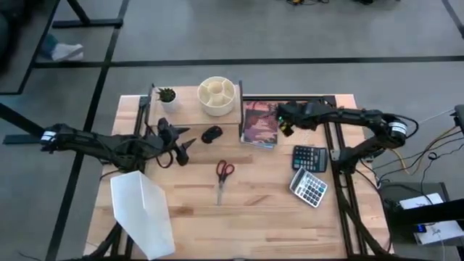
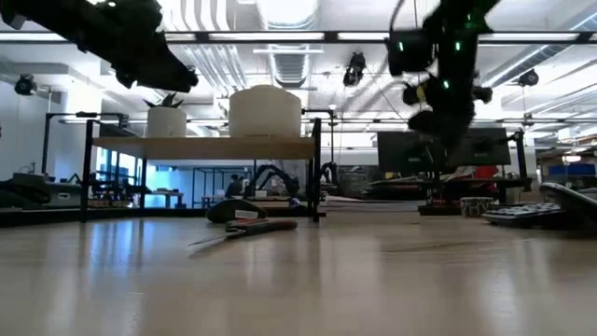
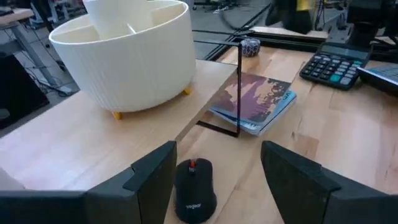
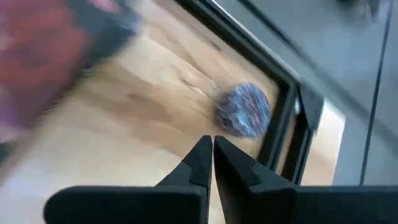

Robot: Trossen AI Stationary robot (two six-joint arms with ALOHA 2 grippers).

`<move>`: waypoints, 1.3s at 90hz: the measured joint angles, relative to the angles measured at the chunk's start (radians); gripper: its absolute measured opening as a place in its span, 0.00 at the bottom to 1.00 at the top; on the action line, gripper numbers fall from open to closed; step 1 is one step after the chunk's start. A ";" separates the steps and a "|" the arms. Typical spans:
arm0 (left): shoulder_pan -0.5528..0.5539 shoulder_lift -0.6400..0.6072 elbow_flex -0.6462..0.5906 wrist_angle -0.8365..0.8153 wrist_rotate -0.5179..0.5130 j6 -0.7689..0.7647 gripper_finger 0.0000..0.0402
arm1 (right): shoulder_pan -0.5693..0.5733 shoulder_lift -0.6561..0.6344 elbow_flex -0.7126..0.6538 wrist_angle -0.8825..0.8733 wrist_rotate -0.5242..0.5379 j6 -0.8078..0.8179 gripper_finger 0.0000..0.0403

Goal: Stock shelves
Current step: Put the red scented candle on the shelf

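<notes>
One white file holder (image 1: 143,212), two calculators (image 1: 309,157), one shelf (image 1: 190,112); left tool (image 1: 181,147) apart, right tool (image 4: 211,148) together.

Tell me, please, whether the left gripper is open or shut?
Open: the left gripper's fingers stand wide apart, with nothing between them.

Left arm stretched in from the table's left edge, left gripper (image 1: 181,148) just left-front of the shelves (image 1: 190,110), fingers (image 3: 149,180) spread wide apart. Right arm folded at the elbow, reaching in from the right, right gripper (image 1: 281,119) just right of the shelves, fingertips pressed together, nothing between.
</notes>
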 joint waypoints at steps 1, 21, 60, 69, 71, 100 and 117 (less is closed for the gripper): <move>0.000 0.001 0.000 0.000 0.000 0.000 0.55 | -0.009 0.000 -0.004 0.004 -0.004 0.005 0.01; 0.000 0.038 0.000 -0.004 0.000 -0.001 0.55 | -0.130 0.011 -0.062 0.105 -0.054 0.057 0.16; 0.000 0.101 -0.001 -0.032 0.007 -0.003 0.55 | -0.206 0.011 -0.094 0.146 0.001 0.288 0.64; 0.000 0.106 -0.001 -0.037 0.012 -0.003 0.55 | -0.233 0.011 -0.117 0.178 -0.015 0.324 0.72; 0.000 0.106 -0.001 -0.040 0.012 -0.003 0.55 | -0.240 0.011 -0.123 0.188 -0.025 0.331 0.74; -0.001 0.106 -0.001 -0.078 0.035 0.002 0.55 | -0.362 0.011 -0.192 0.376 -0.106 0.367 0.92; -0.001 0.106 -0.045 -0.062 0.037 -0.008 0.55 | -0.375 0.011 -0.194 0.421 -0.111 0.395 0.95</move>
